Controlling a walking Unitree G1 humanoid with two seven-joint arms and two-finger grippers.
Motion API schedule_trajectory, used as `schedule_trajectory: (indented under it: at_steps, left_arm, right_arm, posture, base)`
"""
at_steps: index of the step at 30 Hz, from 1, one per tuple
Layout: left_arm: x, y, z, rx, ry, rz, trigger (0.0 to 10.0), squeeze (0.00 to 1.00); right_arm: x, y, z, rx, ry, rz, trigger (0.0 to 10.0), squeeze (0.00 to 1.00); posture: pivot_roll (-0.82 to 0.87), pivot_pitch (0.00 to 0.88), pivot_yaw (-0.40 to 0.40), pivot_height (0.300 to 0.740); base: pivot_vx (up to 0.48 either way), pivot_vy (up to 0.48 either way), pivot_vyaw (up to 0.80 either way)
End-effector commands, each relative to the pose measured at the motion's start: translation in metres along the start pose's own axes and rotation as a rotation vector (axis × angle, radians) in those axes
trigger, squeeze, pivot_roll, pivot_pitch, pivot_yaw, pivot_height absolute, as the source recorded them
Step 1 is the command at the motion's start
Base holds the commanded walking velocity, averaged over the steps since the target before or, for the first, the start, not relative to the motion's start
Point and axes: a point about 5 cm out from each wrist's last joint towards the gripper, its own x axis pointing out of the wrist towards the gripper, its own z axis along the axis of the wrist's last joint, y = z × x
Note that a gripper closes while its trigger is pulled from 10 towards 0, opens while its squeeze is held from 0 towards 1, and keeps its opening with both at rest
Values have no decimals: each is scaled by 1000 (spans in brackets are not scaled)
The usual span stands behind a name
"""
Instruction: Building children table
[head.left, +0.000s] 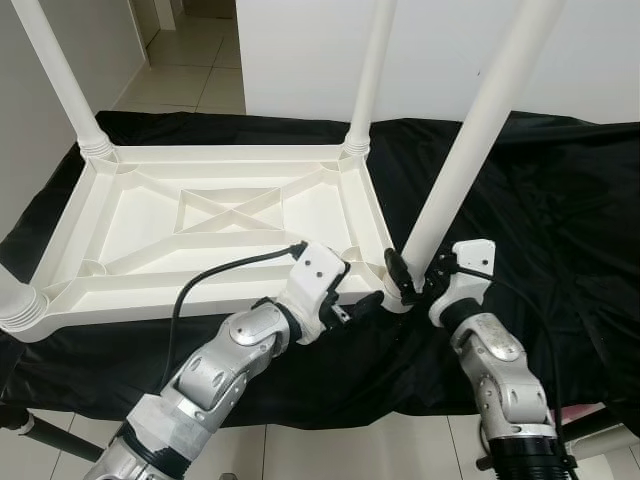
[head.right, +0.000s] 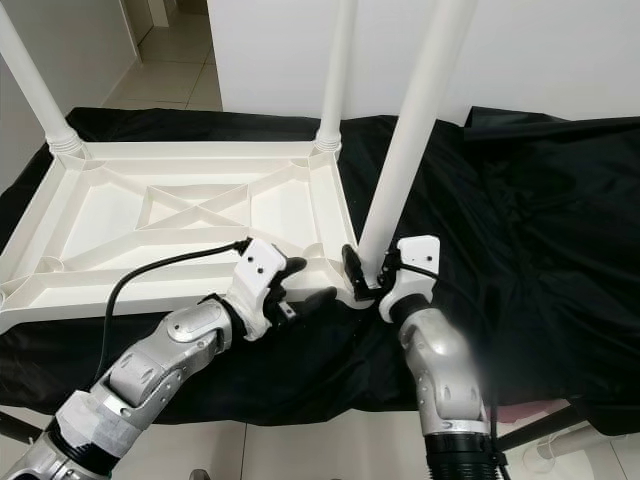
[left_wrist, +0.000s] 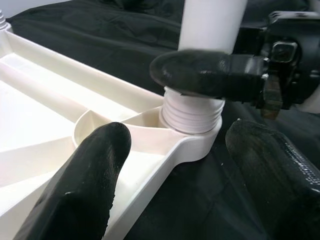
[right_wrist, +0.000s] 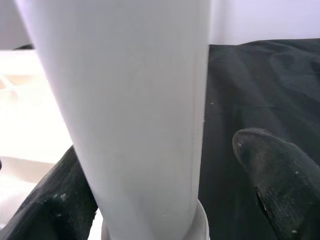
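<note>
Table leg (head.left: 470, 150), top cut off

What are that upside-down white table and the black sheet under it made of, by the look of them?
The table top and the leg in the right gripper look like moulded plastic: smooth, slightly glossy white, with cast ribs and a ridged screw collar. The black sheet looks like thin woven fabric, creased with a faint sheen, though plastic sheeting is possible.
</note>
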Motion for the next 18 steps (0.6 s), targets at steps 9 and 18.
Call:
schedule_trajectory:
  at_steps: [9,18]
  left_arm:
    - [-1,-2,1,7,4,-113,10000,0]
    - [0,-4,2,11,0,-118,10000,0]
  right_arm:
    - [21,-7,4,-102,32,320,10000,0]
    - [31,-8,-3,-142,72,399,0,0]
  posture:
    - [-35,54,-44,740]
    - [-21,44,-51,740]
  base:
    - [0,0,0]
    - [0,0,0]
